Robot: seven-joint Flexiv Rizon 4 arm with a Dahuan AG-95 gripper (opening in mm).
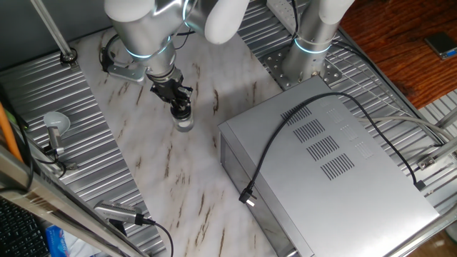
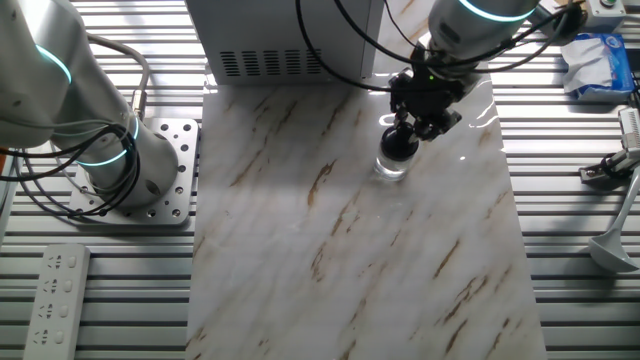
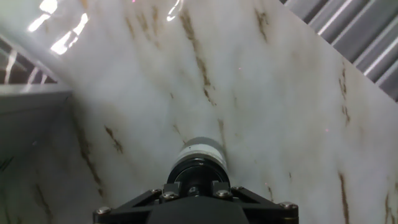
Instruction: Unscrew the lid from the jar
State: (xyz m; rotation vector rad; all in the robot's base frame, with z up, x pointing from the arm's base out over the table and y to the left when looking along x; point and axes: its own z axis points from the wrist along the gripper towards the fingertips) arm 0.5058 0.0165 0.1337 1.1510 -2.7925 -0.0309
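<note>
The tiny clear jar [image 1: 185,123] stands upright on the marble board [image 1: 178,193], left of the big grey box. Its dark lid [image 2: 398,145] sits on top of the jar [image 2: 390,168]. My gripper [image 1: 180,106] comes straight down from above, and its two fingers close on the lid's sides. In the other fixed view the gripper [image 2: 408,130] sits right over the lid. In the hand view the dark lid [image 3: 196,170] lies between my fingertips [image 3: 173,186], with the pale jar [image 3: 200,151] beyond it.
A large grey metal box [image 1: 328,157] with a black cable [image 1: 285,135] stands right of the jar. A grey ladle lies at the left. A second arm's base [image 1: 308,50] is at the back. A power strip [image 2: 55,290] lies off the board.
</note>
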